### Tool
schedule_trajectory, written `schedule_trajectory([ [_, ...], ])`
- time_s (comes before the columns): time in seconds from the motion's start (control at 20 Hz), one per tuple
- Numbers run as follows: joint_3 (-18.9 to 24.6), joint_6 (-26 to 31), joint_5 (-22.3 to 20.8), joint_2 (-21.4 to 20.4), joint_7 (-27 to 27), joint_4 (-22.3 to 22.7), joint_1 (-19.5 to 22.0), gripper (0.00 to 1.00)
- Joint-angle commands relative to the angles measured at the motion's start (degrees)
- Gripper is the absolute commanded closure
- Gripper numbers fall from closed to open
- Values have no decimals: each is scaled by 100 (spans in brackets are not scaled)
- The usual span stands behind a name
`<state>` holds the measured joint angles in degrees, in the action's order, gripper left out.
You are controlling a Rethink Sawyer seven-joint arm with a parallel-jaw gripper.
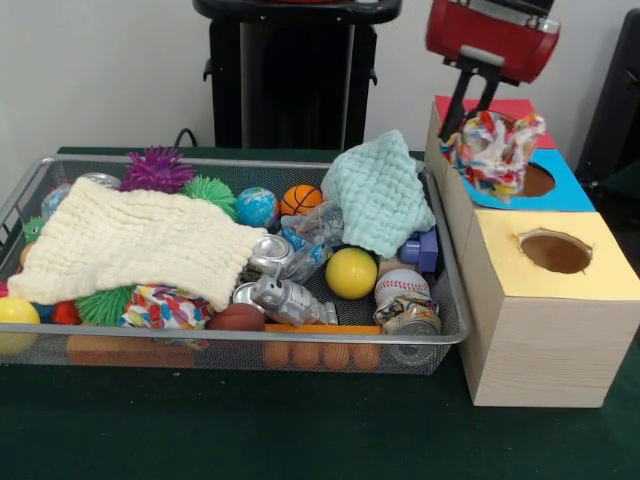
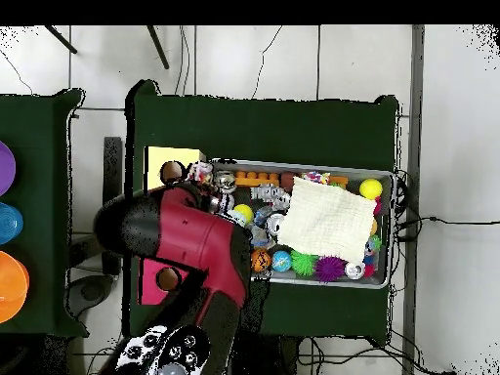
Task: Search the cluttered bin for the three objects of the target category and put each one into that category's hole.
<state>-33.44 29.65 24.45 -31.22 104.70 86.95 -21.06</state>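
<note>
- Multicoloured cloth toy [image 1: 494,152] hangs in the gripper [image 1: 470,122], which is closed on it, above the yellow box [image 1: 560,192] and well apart from the bin [image 1: 440,300].
- The toy is just beside the yellow box's hole [image 1: 535,180], a little toward the bin side; it covers part of the blue hole's edge in the front view.
- The yellow box [image 1: 545,300] with its own hole [image 1: 555,252] stands nearer the camera, and a red box [image 1: 520,108] shows behind the toy.
- I judge the step in hand is to drop the toy into the yellow hole, if yellow is the right category.
- To do it well, the arm [image 2: 195,259] should bring the toy's middle over the hole first, then go lower before opening.
- The toy is soft and loose, so its ends may catch on the rim and stay on top of the box; a low release would help.
- In the overhead view the arm hides the blue box, but the alignment with the yellow hole can be checked from there.
- Another patterned cloth item [image 1: 165,305] lies at the bin's front, partly under the cream cloth [image 1: 130,240]; it may be a next target.
</note>
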Motion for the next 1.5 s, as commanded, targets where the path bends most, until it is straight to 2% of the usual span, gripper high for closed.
schedule_trajectory([
  [0.05, 175, 961, 358, 606, 2305, -479, -294, 100],
  [0.3, 204, 825, 449, 927, 2807, -631, -528, 100],
  [0.55, 349, 565, 412, 1246, 2863, -769, -429, 100],
  [0.7, 279, 518, 324, 1462, 2914, -895, -438, 100],
  [0.95, 189, 289, 313, 1542, 2971, -802, -423, 100],
  [1.1, 92, 339, 317, 1521, 2990, -816, -437, 100],
  [1.3, 87, 462, 287, 1539, 2863, -926, -385, 100],
  [1.5, 193, 356, 219, 1550, 2626, -1034, -299, 100],
])
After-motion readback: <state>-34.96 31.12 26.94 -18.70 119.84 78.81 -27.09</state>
